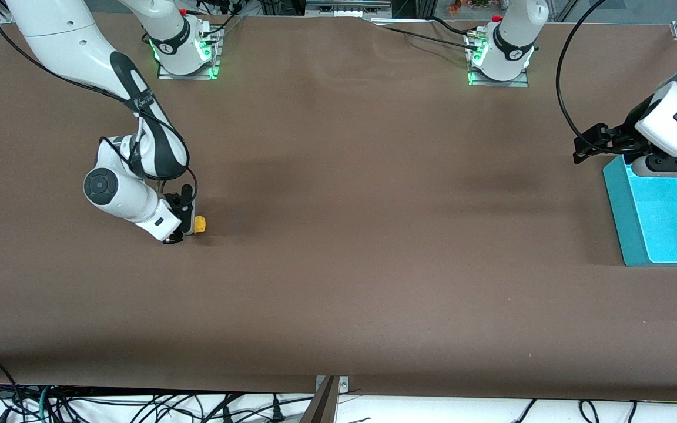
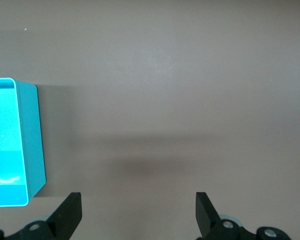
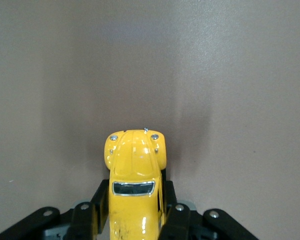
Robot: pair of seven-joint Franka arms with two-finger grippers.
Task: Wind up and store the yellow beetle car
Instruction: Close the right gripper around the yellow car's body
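The brown tabletop [image 1: 338,247] carries little: a turquoise bin [image 1: 662,217] at the left arm's end, and a yellow beetle car [image 1: 199,224] well apart from it toward the right arm's end. The left arm waits, its left gripper [image 2: 139,212] hanging beside the bin's rim with its fingers spread wide and nothing between them. The right gripper [image 3: 135,210] is down at the tabletop, its fingers narrowed against both sides of the car, whose rounded nose and windscreen stick out ahead of them in the right wrist view. The car appears to sit low, at or just above the surface; whether its wheels touch cannot be told. By my reading the grasp is made, and the winding pull-back may be in hand or just ahead, while storing the car in the bin is not yet done.
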